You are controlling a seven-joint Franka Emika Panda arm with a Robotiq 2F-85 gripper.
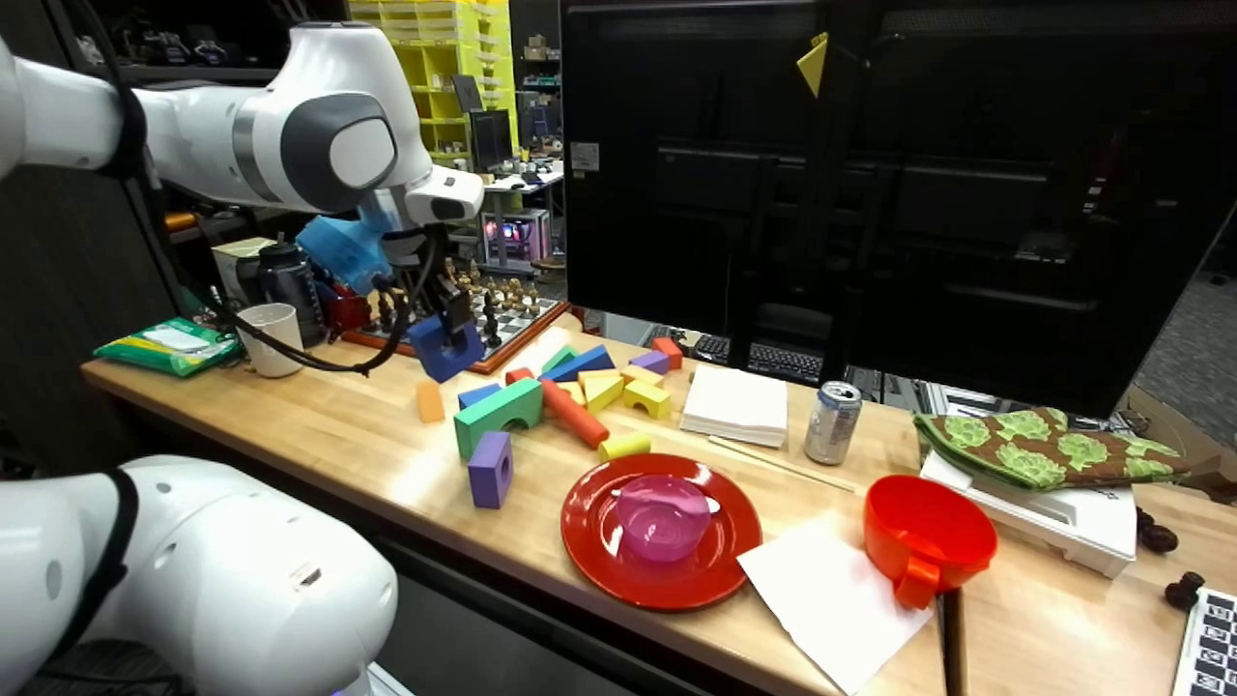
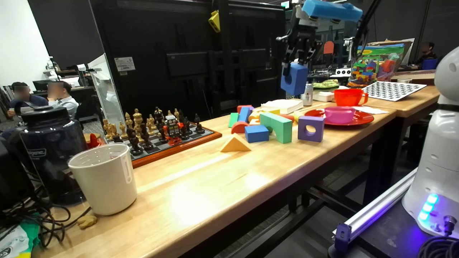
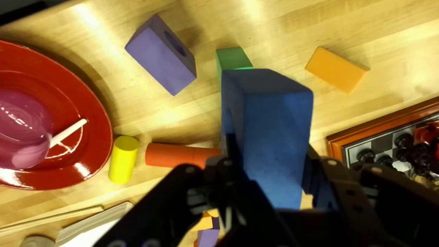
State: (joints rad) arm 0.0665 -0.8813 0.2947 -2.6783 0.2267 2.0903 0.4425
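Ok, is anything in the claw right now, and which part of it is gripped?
Yes, a blue block: the claw pinches it across two opposite sides, one finger on a holed side.

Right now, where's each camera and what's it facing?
An exterior view: beside the jointed white arm, partly visible, facing a wide black screen.
An exterior view: near a round white cup, facing along a wooden tabletop; white base shows.
Wrist view: on the arm, facing down; black pincer holding holed blue block.
Both exterior views share pincer, block, round red plate.
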